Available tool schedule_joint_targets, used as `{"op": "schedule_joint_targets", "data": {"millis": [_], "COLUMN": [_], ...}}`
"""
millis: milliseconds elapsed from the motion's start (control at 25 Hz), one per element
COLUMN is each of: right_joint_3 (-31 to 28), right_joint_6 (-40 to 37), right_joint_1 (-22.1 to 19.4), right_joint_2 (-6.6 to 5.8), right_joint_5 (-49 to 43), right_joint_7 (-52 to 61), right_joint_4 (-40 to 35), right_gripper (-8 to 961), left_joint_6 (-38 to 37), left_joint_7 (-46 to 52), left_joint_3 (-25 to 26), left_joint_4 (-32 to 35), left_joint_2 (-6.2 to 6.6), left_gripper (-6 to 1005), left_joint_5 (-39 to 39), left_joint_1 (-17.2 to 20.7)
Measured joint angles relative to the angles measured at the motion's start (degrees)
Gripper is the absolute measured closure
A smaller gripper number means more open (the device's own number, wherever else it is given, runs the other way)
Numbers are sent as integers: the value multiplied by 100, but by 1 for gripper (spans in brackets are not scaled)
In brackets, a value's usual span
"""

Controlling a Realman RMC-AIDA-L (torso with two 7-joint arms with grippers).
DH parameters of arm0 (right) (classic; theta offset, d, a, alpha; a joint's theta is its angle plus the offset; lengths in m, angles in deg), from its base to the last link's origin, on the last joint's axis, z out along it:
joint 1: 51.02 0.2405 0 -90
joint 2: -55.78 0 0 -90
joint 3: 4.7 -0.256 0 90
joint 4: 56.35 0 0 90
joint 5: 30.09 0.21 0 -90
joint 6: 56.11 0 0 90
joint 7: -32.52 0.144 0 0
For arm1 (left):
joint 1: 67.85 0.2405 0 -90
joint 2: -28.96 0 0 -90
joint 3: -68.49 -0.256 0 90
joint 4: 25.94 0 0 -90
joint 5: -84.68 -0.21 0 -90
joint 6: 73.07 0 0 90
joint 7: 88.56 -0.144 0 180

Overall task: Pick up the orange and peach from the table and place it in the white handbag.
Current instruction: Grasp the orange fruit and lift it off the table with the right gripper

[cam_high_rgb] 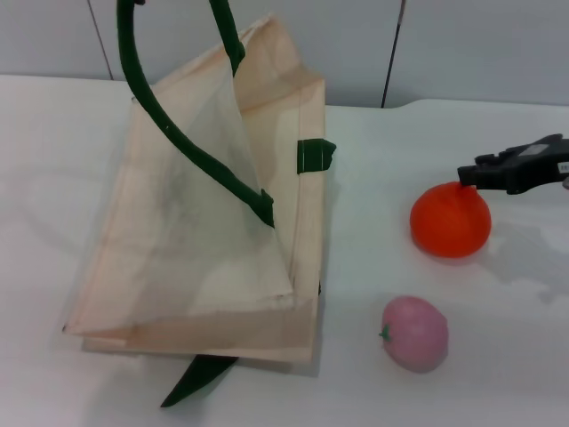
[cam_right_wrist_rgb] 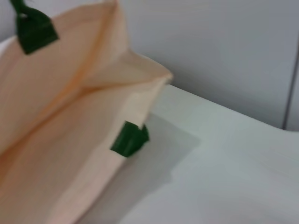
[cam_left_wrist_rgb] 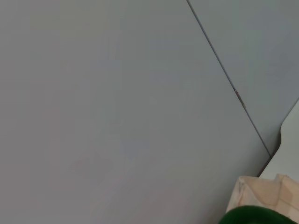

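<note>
The right gripper point(cam_high_rgb: 471, 173) is cut off by the head view's right edge; whether it is open cannot be told. The bag's point(cam_high_rgb: 204, 240) raised handle point(cam_high_rgb: 147, 89) runs off the top, with the left gripper out of view.

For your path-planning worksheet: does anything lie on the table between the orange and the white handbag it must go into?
Nothing visible does. Bare table separates the orange from the white handbag; the peach sits nearer the camera, off that line.
</note>
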Motion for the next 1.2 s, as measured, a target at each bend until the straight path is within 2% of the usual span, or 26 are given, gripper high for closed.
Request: {"op": "schedule_joint_targets", "data": {"millis": [160,360,600,800,1200], "right_joint_3": [-307,-397,-376,-347,-353], "right_joint_6": [-21,-148,-178,-125,-374], "right_joint_1": [157,314,533,649,775], "right_joint_2": [2,6,10,31,17], "right_joint_5": [-356,-618,-774,-771,-800], "right_joint_7": [-24,-28,-27,-36,-55], "right_joint_4": [268,591,1002,1093,1457], "right_gripper": [665,410,169,71,70], "left_joint_6": [5,6,-12,-17,-8], "left_joint_7": [-1,-1,-10,-14,-10], "left_joint_3": [0,0,10,19,17], "left_joint_4": [1,3,8,6,0], "left_joint_2": [6,13,14,15,15], "left_gripper": [866,866,866,866,866], "left_joint_5": [-2,-4,-4,-64,-73], "left_joint_1": [0,-16,-19,-24,-81]}}
